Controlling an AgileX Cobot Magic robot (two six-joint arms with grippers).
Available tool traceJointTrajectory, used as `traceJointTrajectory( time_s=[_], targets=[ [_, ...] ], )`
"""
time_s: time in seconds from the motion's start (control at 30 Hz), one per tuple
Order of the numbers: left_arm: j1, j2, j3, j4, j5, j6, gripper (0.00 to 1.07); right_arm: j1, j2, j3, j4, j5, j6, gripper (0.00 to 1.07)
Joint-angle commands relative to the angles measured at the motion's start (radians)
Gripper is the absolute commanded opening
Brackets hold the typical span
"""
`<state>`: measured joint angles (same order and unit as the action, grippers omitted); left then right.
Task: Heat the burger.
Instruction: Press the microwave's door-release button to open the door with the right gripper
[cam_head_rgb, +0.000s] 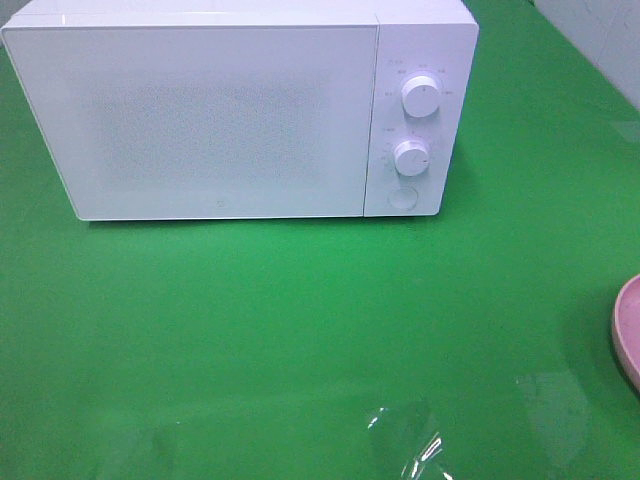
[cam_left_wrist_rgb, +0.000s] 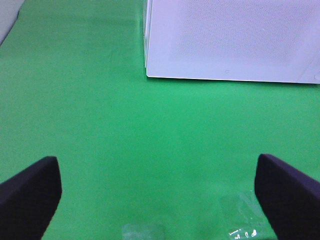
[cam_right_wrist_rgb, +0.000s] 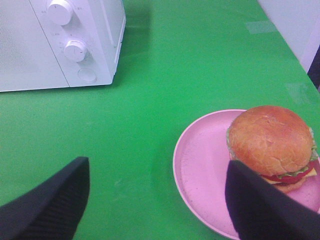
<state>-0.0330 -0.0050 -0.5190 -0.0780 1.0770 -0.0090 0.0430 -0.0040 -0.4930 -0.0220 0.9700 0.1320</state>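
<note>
Nearest, the right claw (cam_right_wrist_rgb: 157, 172) stands wide and holds nothing, its two dark fingers (cam_right_wrist_rgb: 47, 205) far apart above the green desk (cam_head_rgb: 300, 330). The burger (cam_right_wrist_rgb: 270, 137) sits on the pink plate (cam_right_wrist_rgb: 200, 165), at the near right of the desk. It lies just beyond one finger rather than in the gap. That finger covers the burger's near edge, and I cannot tell whether they touch. Only bare plate and desk lie between the fingers. In the high view just the plate's rim (cam_head_rgb: 628, 330) shows at the right edge.

The left claw (cam_left_wrist_rgb: 156, 162) is also spread wide and empty, over bare desk on the left. Both claws point forward and down across the desk towards the far side.

Farther back stands the white microwave (cam_head_rgb: 200, 110) with its door shut. Two round knobs (cam_head_rgb: 421, 97) sit one above the other on its right panel, with a round button (cam_head_rgb: 402, 199) beneath. The small marks around the knobs are too fine to read.
</note>
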Motion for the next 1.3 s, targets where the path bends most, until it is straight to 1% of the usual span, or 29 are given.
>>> traceJointTrajectory(
  time_s=[0.03,0.5,0.63,0.67,0.8,0.83,0.93,1.07,1.27,1.3],
  targets=[
    [0.001,-0.016,0.003,-0.004,-0.01,-0.001,0.96,-0.002,-0.025,0.002,0.003,-0.011,0.0,0.73],
    [0.001,-0.016,0.003,-0.004,-0.01,-0.001,0.96,-0.002,-0.025,0.002,0.003,-0.012,0.0,0.73],
    [0.001,-0.016,0.003,-0.004,-0.01,-0.001,0.96,-0.002,-0.02,-0.015,0.003,-0.014,0.0,0.73],
    [0.001,-0.016,0.003,-0.004,-0.01,-0.001,0.96,-0.002,0.01,-0.042,0.0,-0.019,0.0,0.73],
    [0.001,-0.016,0.003,-0.004,-0.01,-0.001,0.96,-0.002,0.06,-0.053,-0.002,-0.045,0.0,0.73],
    [0.001,-0.016,0.003,-0.004,-0.01,-0.001,0.96,-0.002,0.097,-0.053,-0.001,-0.079,0.0,0.73],
    [0.001,-0.016,0.003,-0.004,-0.01,-0.001,0.96,-0.002,0.114,-0.053,-0.001,-0.1,0.0,0.73],
    [0.001,-0.016,0.003,-0.004,-0.01,-0.001,0.96,-0.002,0.21,-0.051,-0.001,-0.234,-0.001,0.73],
    [0.001,-0.016,0.003,-0.004,-0.01,-0.001,0.96,-0.002,0.299,-0.051,-0.002,-0.323,-0.001,0.73],
    [0.001,-0.016,0.003,-0.004,-0.01,-0.001,0.96,-0.002,0.339,-0.051,-0.003,-0.355,-0.001,0.73]
  ],
)
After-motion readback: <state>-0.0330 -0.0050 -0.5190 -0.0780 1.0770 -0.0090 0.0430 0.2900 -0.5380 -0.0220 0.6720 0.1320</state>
